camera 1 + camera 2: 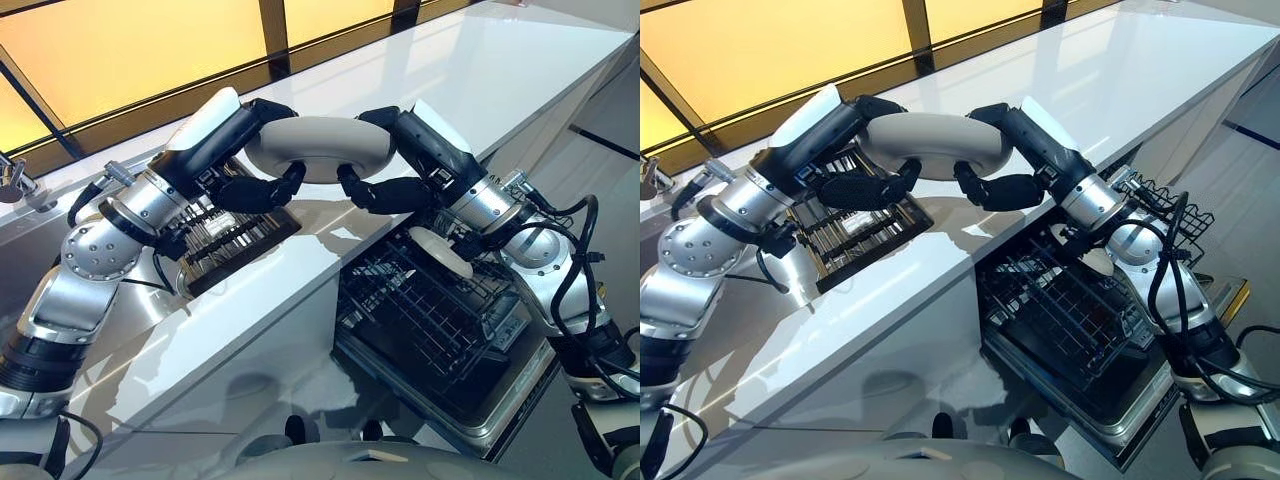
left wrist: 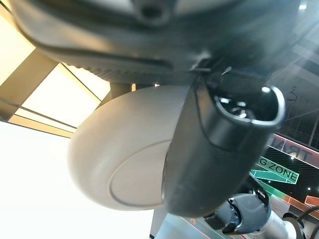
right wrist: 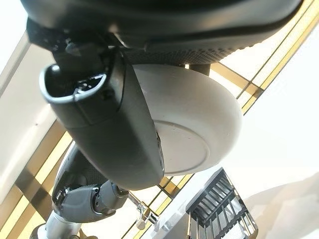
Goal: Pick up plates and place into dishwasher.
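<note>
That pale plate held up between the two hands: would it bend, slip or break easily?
The plate keeps its shape though the left hand and right hand grip only its opposite edges, so it is probably stiff. Its smooth, rounded underside looks slippery. Held above the hard white counter, it might crack if dropped.

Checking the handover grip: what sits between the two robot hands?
A beige plate, gripped by the left robot hand and right robot hand, per the left eye view.
</note>
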Controlling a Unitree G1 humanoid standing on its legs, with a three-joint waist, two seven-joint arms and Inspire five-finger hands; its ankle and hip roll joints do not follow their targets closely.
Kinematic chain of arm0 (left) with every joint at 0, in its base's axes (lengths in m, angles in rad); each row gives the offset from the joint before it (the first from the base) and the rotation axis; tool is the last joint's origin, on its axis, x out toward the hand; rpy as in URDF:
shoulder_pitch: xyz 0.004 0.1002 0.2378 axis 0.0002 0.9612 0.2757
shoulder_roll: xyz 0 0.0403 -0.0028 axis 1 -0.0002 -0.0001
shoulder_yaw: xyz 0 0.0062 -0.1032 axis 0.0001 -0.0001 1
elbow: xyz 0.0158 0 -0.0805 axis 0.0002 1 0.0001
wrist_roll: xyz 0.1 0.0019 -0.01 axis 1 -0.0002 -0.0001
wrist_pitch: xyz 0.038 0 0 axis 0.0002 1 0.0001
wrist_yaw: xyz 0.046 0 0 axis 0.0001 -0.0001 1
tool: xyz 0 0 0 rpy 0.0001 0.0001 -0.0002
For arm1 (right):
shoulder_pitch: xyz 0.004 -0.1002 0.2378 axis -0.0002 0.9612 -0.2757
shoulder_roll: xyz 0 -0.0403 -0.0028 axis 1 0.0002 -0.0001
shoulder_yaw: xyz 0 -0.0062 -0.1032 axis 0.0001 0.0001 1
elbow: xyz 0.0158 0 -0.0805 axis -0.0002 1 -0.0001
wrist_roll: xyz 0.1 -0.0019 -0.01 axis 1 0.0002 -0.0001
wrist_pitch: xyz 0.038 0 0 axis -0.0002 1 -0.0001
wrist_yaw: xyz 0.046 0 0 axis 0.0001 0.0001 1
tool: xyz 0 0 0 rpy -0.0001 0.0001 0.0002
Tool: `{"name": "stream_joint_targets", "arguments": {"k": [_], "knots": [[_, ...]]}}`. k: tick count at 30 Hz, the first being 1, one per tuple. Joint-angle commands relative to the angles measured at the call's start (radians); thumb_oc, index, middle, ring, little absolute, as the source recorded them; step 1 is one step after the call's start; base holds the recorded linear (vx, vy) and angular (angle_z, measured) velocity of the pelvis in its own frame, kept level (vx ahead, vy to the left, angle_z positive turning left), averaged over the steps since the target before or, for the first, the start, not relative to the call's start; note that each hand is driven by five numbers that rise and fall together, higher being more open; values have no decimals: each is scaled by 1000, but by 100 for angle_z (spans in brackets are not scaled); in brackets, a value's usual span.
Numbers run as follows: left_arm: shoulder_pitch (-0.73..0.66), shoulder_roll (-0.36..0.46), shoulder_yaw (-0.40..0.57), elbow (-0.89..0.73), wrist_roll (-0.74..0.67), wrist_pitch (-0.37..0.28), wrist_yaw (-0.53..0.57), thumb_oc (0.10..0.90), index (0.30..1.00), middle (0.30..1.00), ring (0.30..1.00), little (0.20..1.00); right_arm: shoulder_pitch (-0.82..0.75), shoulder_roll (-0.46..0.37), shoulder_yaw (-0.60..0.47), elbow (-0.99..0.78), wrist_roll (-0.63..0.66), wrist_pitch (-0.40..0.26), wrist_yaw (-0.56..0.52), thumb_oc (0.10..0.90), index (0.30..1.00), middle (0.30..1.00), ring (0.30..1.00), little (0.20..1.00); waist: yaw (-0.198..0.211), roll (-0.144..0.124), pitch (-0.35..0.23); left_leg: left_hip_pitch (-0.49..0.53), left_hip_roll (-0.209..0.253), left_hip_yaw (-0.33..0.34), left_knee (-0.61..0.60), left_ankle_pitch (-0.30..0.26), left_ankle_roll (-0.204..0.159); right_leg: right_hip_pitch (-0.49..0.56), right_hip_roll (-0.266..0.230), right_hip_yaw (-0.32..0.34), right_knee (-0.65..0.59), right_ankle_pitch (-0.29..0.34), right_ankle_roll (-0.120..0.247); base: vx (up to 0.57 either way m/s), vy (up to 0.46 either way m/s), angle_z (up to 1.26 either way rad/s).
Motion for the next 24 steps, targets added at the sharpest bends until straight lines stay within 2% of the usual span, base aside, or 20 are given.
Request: {"name": "stream_joint_targets", "arguments": {"k": [1, 3, 7, 11, 13, 17, 22, 24], "knots": [[-145, -47, -16, 35, -71, -32, 67, 800, 900, 900, 900, 900, -119, 91, -7, -61, 210, -34, -7, 100, 300, 300, 300, 200, -3, -4, -76, 29, -48, 13, 2, -130, 19, 7, 73, -52, 57, -100, 11, 0, 0, 0], [-143, -54, -20, 54, -63, 7, 92, 800, 900, 900, 900, 900, -108, 114, -6, -53, 255, -15, 1, 100, 300, 300, 300, 200, -1, -4, -76, 29, -48, 11, 2, -129, 19, 9, 74, -56, 56, -101, 9, 0, 0, 0], [-129, -62, -14, 77, -71, 33, 108, 800, 900, 900, 900, 900, -93, 142, -14, -40, 313, 12, 10, 100, 300, 300, 300, 200, 2, -5, -75, 30, -48, 9, 2, -127, 20, 11, 73, -59, 55, -102, 7, 0, 0, 0], [-117, -70, -1, 109, -139, 52, 107, 800, 900, 900, 900, 900, -73, 171, -23, -7, 413, 94, 50, 100, 300, 300, 300, 200, 2, -5, -78, 31, -47, 9, 2, -127, 19, 13, 73, -62, 53, -103, 6, 0, 0, 0], [-109, -76, 8, 121, -175, 63, 99, 800, 900, 900, 900, 900, -64, 176, -29, 9, 447, 111, 64, 100, 300, 300, 300, 200, 3, -5, -79, 30, -47, 9, 2, -127, 17, 14, 72, -65, 53, -103, 6, 0, 0, 0], [-90, -95, 24, 153, -245, 75, 86, 800, 900, 900, 900, 900, -39, 198, -67, 44, 572, 111, 47, 100, 300, 300, 300, 200, 6, -9, -82, 30, -46, 5, 2, -125, 18, 15, 69, -70, 54, -105, 6, 0, 0, 0], [-71, -117, 40, 183, -253, 79, 104, 800, 900, 900, 900, 900, -26, 226, -111, 59, 605, 91, -3, 100, 300, 300, 300, 200, 4, -11, -83, 32, -48, 2, 2, -127, 21, 15, 68, -70, 56, -105, 5, 0, 0, 0], [-63, -122, 47, 193, -257, 73, 120, 800, 900, 900, 900, 900, -19, 229, -129, 61, 597, 58, -46, 100, 300, 300, 300, 200, 3, -11, -84, 33, -48, 2, 2, -128, 22, 17, 68, -69, 54, -105, 5, 0, 0, 0]]}}
